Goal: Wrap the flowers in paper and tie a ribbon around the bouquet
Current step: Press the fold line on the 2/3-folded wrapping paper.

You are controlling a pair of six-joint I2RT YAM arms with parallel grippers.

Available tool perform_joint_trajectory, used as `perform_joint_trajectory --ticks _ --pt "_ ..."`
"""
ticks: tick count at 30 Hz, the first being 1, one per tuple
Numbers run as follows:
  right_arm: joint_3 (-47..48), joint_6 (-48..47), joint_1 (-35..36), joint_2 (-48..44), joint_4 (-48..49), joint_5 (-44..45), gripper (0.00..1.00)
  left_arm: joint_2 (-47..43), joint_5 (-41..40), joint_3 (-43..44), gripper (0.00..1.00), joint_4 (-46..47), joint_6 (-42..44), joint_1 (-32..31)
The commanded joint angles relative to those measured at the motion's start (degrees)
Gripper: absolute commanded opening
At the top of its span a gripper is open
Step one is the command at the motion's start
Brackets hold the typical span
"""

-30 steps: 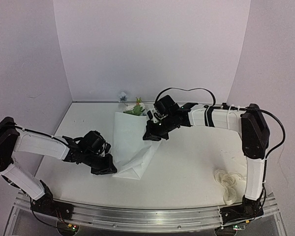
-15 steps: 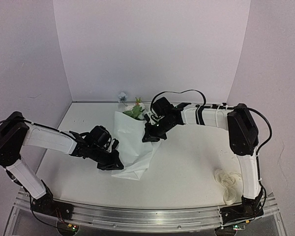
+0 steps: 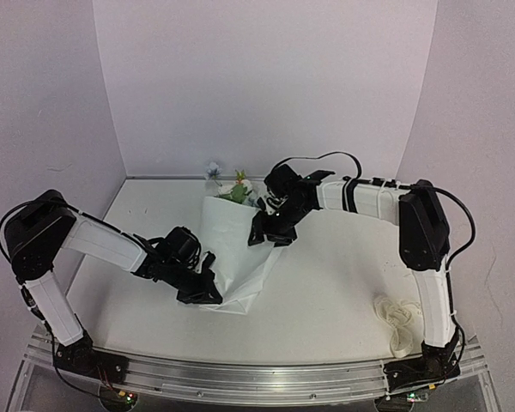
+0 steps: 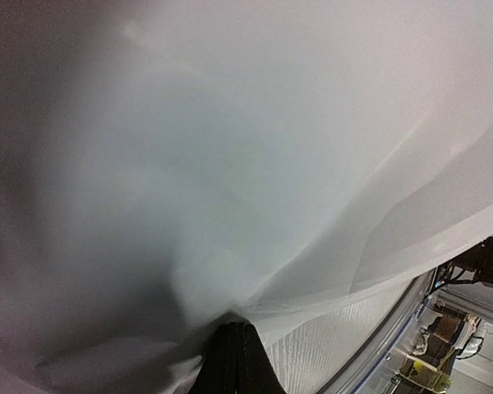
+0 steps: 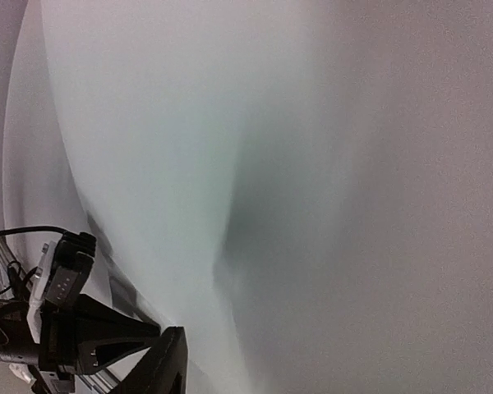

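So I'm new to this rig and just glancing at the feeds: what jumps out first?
The big white paper in the middle, flowers poking from its far end, both arms at it. The left gripper pinches its near corner, the right gripper sits at its right edge. The ribbon lies bunched near the right arm's base.

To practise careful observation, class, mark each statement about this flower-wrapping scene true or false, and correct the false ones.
1. The left gripper is shut on the near edge of the paper. True.
2. The ribbon is tied around the paper. False: it lies heaped apart, to the right.
3. The flowers poke out at the paper's far end. True.
4. The paper lies flat and unfolded. False: it is folded over the flowers.
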Motion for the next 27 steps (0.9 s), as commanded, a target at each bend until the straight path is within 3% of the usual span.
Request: perform_joint_trajectory --ticks 1,4,9,18,27 --pt "-4.94 2.17 0.63 -10.09 -5.77 5.98 0.61 0.84 0.64 -0.29 0.02 2.32 -2.07 0.06" --pt "-11.07 4.11 2.21 -16.26 -6.50 9.88 0.63 0.38 0.21 -0.90 0.02 2.32 -2.37 0.08" --pt "-15.03 9.08 7.13 -20.51 -5.53 10.49 0.52 -1.95 -0.28 -1.93 0.02 2.32 -2.78 0.09" --pt "-12.84 15.58 12.68 -14.50 2.87 5.18 0.36 -10.41 -4.07 -3.96 0.06 -0.79 -1.85 0.20" --pt "-10.29 20.13 14.48 -8.54 7.22 2.49 0.33 -9.16 -5.59 -6.30 0.05 -3.47 0.18 0.57"
